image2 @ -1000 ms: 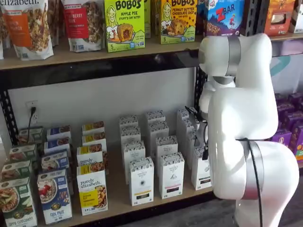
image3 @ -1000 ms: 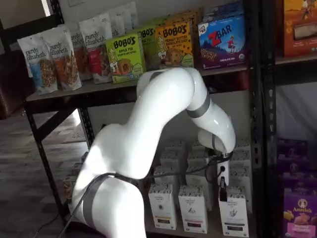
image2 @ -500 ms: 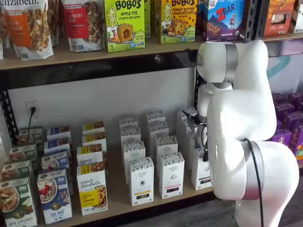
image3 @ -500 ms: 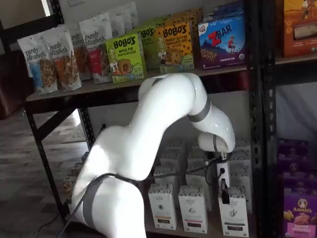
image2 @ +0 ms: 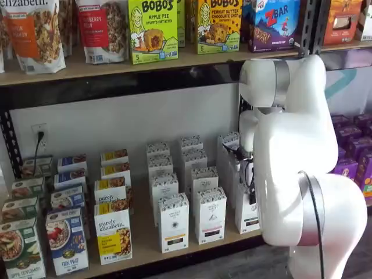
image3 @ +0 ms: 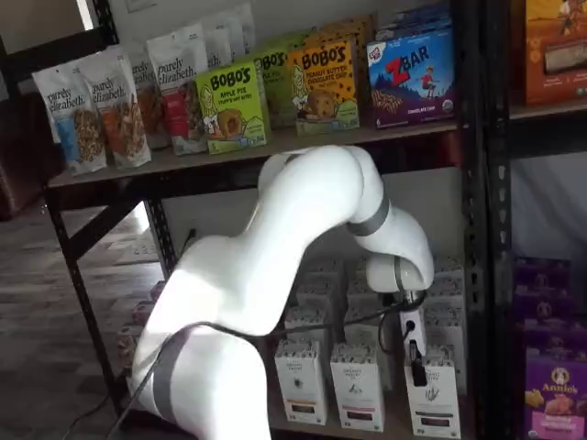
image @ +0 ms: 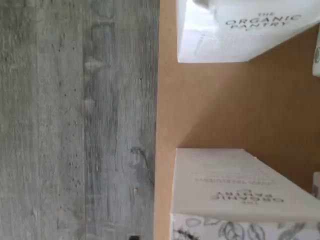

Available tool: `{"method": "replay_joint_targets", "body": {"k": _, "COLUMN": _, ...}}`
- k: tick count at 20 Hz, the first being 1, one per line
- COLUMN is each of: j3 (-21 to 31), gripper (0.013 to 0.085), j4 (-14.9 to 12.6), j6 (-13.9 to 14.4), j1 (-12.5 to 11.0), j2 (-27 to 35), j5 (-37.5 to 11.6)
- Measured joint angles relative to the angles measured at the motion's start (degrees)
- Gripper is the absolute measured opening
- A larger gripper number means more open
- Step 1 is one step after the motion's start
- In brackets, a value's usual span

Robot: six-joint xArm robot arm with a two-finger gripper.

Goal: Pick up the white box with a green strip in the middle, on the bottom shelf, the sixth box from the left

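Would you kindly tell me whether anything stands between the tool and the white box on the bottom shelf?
Nothing visible does. In a shelf view the tool hangs right at the top of the white box, and the neighbouring box stands apart beside it.

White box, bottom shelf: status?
Gripper over the white box, open or shut unclear. Box upright on the bottom shelf. Close alongside: twin cartons.

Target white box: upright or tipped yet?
Upright. In both shelf views the white box stands straight on the bottom shelf, front row, level with its neighbours. The gripper is right at its top.
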Motion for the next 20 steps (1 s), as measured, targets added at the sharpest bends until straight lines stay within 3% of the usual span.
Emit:
{"method": "replay_joint_targets", "body": {"k": 2, "j3": 0.0, "gripper": 0.077, "j4": -0.2, "j6": 0.1, "j1": 0.0, "j2": 0.2, "j5": -0.4}}
{"method": "replay_joint_targets", "body": {"k": 3, "j3": 0.1, "gripper": 0.077, "j4": 0.2, "j6": -0.2, "j1": 0.0, "j2": 0.3, "j5": -0.8}}
{"method": "replay_joint_targets", "body": {"k": 7, "j3": 0.3, "gripper": 0.065, "j4": 0.7, "j6": -0.7, "j1": -0.1, "j2": 0.3, "j5": -1.0}}
{"method": "replay_joint_targets", "body": {"k": 15, "j3": 1.2, "gripper": 0.065, "j4": 0.4, "j6": -0.5, "j1": -0.3, "j2": -0.2, "j5": -2.0}}
{"method": "replay_joint_targets", "body": {"k": 20, "j3": 2.0, "gripper": 0.053, "j4": 1.1, "j6": -1.1, "j1": -0.2, "j2": -0.8, "j5": -1.9}}
